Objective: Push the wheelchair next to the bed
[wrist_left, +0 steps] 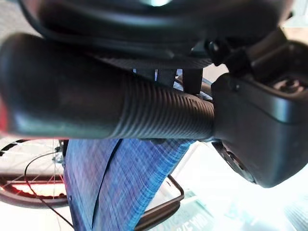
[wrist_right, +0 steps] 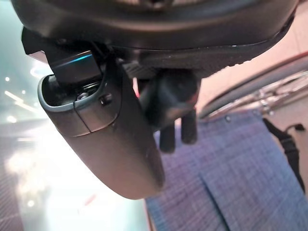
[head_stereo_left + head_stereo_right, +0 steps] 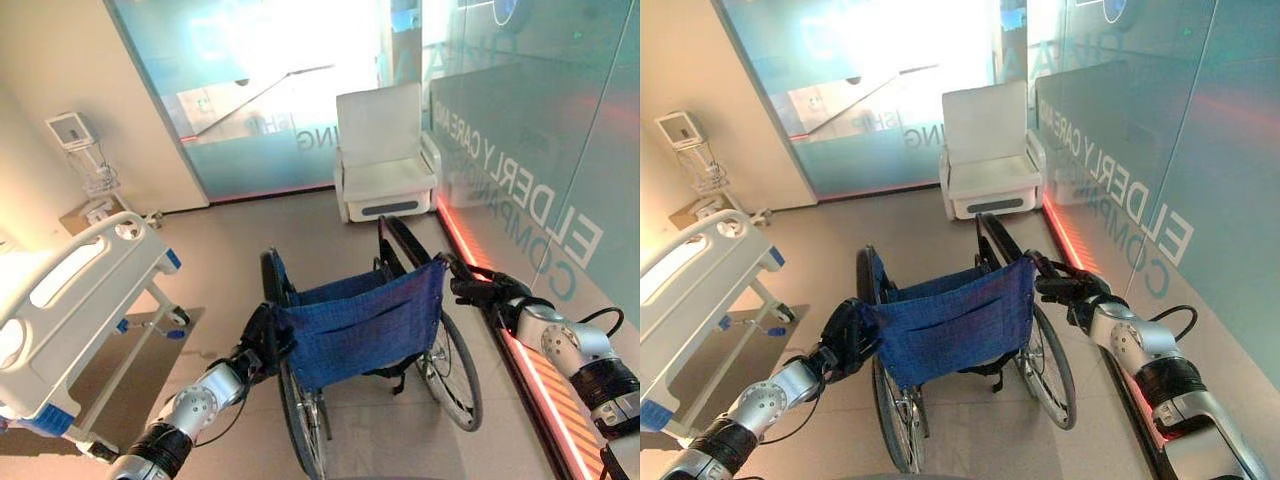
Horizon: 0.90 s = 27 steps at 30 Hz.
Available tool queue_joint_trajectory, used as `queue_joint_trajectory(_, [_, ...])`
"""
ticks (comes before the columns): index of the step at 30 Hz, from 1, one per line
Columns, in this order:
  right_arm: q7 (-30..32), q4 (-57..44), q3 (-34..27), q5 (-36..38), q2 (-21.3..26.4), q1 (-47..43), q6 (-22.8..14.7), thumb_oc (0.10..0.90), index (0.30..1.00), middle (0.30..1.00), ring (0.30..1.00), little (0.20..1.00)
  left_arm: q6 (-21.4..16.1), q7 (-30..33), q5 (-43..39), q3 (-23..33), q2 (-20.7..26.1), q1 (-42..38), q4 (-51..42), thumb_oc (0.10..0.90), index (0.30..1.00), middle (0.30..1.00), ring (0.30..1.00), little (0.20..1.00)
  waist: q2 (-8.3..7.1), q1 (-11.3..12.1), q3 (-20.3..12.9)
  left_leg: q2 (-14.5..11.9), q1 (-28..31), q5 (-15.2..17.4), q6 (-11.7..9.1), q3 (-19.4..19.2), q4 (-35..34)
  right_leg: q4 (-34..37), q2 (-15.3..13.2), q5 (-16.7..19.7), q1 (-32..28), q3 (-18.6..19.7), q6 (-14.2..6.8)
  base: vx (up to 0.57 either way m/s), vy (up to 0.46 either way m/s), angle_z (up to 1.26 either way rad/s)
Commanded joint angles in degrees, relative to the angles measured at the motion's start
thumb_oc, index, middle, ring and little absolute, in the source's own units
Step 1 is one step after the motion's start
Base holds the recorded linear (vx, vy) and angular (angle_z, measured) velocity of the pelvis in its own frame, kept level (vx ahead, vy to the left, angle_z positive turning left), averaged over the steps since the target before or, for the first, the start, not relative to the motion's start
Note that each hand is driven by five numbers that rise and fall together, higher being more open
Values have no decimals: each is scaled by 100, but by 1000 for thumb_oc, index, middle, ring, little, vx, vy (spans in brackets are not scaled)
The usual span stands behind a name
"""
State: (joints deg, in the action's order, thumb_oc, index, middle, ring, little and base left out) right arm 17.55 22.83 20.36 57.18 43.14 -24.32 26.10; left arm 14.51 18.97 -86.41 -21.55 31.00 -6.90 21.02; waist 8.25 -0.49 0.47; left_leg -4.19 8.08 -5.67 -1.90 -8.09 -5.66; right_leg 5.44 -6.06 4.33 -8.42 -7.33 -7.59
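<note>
Here the floor [image 3: 250,225] is smooth, matte beige, running back to frosted teal glass walls [image 3: 270,90] at the far side and along the right, where a glowing red strip [image 3: 530,370] edges the base of the glass. A white, boxy armchair [image 3: 385,150] with a padded seat stands at the far wall, in the corner where the two glass walls meet. At the far left a small white monitor on a wire stand [image 3: 85,160] sits against a plain cream wall.

The bed [image 3: 70,300] lies at the left, its footboard of white moulded plastic with rounded corners and oval cut-outs, on a thin metal frame with blue fittings and castors.

The wheelchair [image 3: 365,330] stands in the middle of the floor, to the right of the bed and apart from it, its back towards the robot. Its backrest is a sling of woven blue cloth with a stitched pocket; the large wheels have thin spokes and grey rims, and the armrests are black.

The left hand [image 3: 262,345] has its fingers wrapped round the left push handle [image 1: 110,103], a black grip with fine ribbing. The right hand [image 3: 1075,290] has its fingers closed round the right push handle [image 2: 168,98], close to the right glass wall
</note>
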Motion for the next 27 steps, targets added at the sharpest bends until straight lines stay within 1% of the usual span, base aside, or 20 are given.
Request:
queue_joint_trajectory(1, [-980, -1328, -231, 1664, -1818, -1905, -375, 400, 300, 300, 300, 300, -199, -1957, -1918, -288, -2435, -1390, -1238, 400, 300, 300, 300, 300, -1034, -25, 588, 537, 479, 919, 259, -17, 66, -66, 136, -428, -392, -373, 191, 23, 25, 5])
queue_joint_trajectory(3, [-1042, -1286, -240, 1703, -1788, -1815, -333, 400, 300, 300, 300, 300, -330, -1879, -1730, -289, -2343, -1409, -1354, 400, 300, 300, 300, 300, -1025, -7, 572, 550, 488, 931, 267, 7, 66, -61, 127, -428, -411, -403, 183, 25, 30, 6])
queue_joint_trajectory(4, [-1072, -1240, -228, 1693, -1797, -1741, -295, 400, 300, 300, 300, 300, -437, -1747, -1350, -254, -2241, -1415, -1438, 400, 300, 300, 300, 300, -1020, 6, 557, 566, 503, 939, 272, 34, 66, -66, 123, -438, -426, -413, 178, 23, 29, 6])
queue_joint_trajectory(5, [-1067, -1236, -233, 1688, -1800, -1714, -264, 400, 300, 300, 300, 300, -452, -1686, -1207, -227, -2204, -1422, -1478, 400, 300, 300, 300, 300, -1019, 16, 549, 568, 508, 941, 273, 40, 66, -67, 120, -440, -433, -425, 176, 28, 34, 7])
queue_joint_trajectory(6, [-1099, -1194, -214, 1686, -1804, -1646, -214, 400, 300, 300, 300, 300, -564, -1493, -826, -196, -2057, -1472, -1559, 400, 300, 300, 300, 300, -1013, 40, 536, 576, 520, 941, 278, 63, 66, -72, 110, -441, -447, -453, 172, 17, 18, 5])
queue_joint_trajectory(8, [-1148, -1146, -185, 1654, -1798, -1600, -195, 400, 300, 300, 300, 300, -595, -1366, -628, -161, -1947, -1513, -1628, 400, 300, 300, 300, 300, -1012, 58, 526, 586, 528, 946, 284, 91, 66, -77, 108, -445, -455, -471, 164, 14, 20, 5])
queue_joint_trajectory(11, [-1177, -1003, -129, 1564, -1787, -1564, -56, 400, 300, 300, 300, 300, -472, -1205, -511, -24, -1749, -1632, -1701, 400, 300, 300, 300, 300, -1018, 94, 494, 604, 547, 945, 294, 135, 66, -92, 112, -463, -480, -501, 166, 18, 23, 5])
queue_joint_trajectory(13, [-1251, -875, -75, 1452, -1736, -1565, 151, 400, 300, 300, 300, 300, -446, -1095, -460, 39, -1629, -1723, -1761, 400, 300, 300, 300, 300, -1027, 116, 482, 615, 559, 947, 301, 176, 66, -106, 115, -478, -496, -511, 166, 0, 0, 0])
queue_joint_trajectory(15, [-1311, -799, -40, 1457, -1693, -1585, 283, 400, 300, 300, 300, 300, -421, -1044, -495, 76, -1546, -1793, -1771, 400, 300, 300, 300, 300, -1035, 126, 471, 620, 561, 948, 303, 194, 66, -114, 114, -488, -502, -520, 163, 0, 0, 0])
queue_joint_trajectory(16, [-1464, -712, 7, 1452, -1650, -1604, 428, 400, 300, 300, 300, 300, -385, -1028, -396, 100, -1479, -1846, -1755, 400, 300, 300, 300, 300, -1045, 138, 459, 630, 564, 951, 306, 217, 66, -122, 117, -500, -507, -524, 165, 9, 18, 3])
queue_joint_trajectory(18, [-1579, -680, 63, 1495, -1626, -1619, 438, 400, 300, 300, 300, 300, -379, -1038, -271, 99, -1424, -1896, -1742, 400, 300, 300, 300, 300, -1051, 150, 452, 637, 568, 952, 302, 235, 66, -108, 121, -502, -522, -538, 164, 4, 15, 6])
queue_joint_trajectory(20, [-1788, -674, 113, 1718, -1635, -1585, 396, 400, 300, 300, 300, 300, -381, -963, 50, 103, -1300, -1976, -1738, 400, 300, 300, 300, 300, -1048, 199, 440, 664, 573, 947, 303, 293, 66, -83, 121, -498, -540, -564, 164, 1, 20, 12])
queue_joint_trajectory(21, [-1792, -675, 113, 1731, -1637, -1584, 393, 400, 300, 300, 300, 300, -382, -961, 63, 104, -1295, -1980, -1734, 400, 300, 300, 300, 300, -1050, 201, 441, 667, 575, 948, 303, 297, 66, -81, 119, -499, -543, -567, 163, 8, 25, 10])
queue_joint_trajectory(23, [-1848, -658, 129, 1924, -1687, -1595, 345, 400, 300, 300, 300, 300, -407, -860, 357, 136, -1220, -2050, -1654, 400, 300, 300, 300, 300, -1040, 252, 430, 694, 590, 947, 308, 348, 66, -73, 103, -504, -566, -591, 154, 18, 36, 6])
queue_joint_trajectory(27, [-1783, -515, 99, 2100, -1834, -1685, 247, 400, 300, 300, 300, 300, -448, -526, 1186, 281, -1009, -2336, -1357, 400, 300, 300, 300, 300, -1005, 333, 409, 765, 591, 968, 346, 474, 117, -201, 63, -600, -584, -602, 152, 33, 86, 5])
